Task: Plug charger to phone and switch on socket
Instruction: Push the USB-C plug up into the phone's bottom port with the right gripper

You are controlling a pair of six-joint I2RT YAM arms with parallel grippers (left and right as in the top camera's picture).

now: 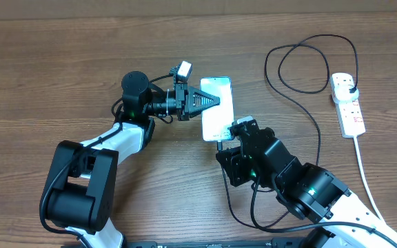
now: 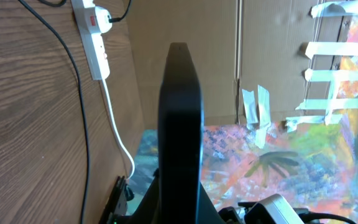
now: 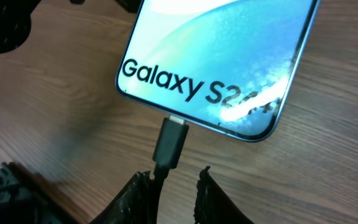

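The phone (image 1: 218,110) is held lit above the table, and its screen (image 3: 216,56) reads "Galaxy S24+". My left gripper (image 1: 211,101) is shut on the phone's left edge. In the left wrist view the phone (image 2: 180,118) shows edge-on as a dark slab. The charger's connector tip (image 3: 170,140) sits in the port on the phone's bottom edge. My right gripper (image 3: 174,179) is just behind it, open, with the thin cable lying against its left finger (image 3: 143,186). The charger cable (image 1: 318,131) loops back to its plug in the socket (image 1: 348,103).
The socket's thick white cord (image 1: 365,172) runs down the right side of the table. From the left wrist, the socket (image 2: 95,43) and black cable (image 2: 73,74) are visible. The right arm (image 1: 281,172) covers the table in front of the phone.
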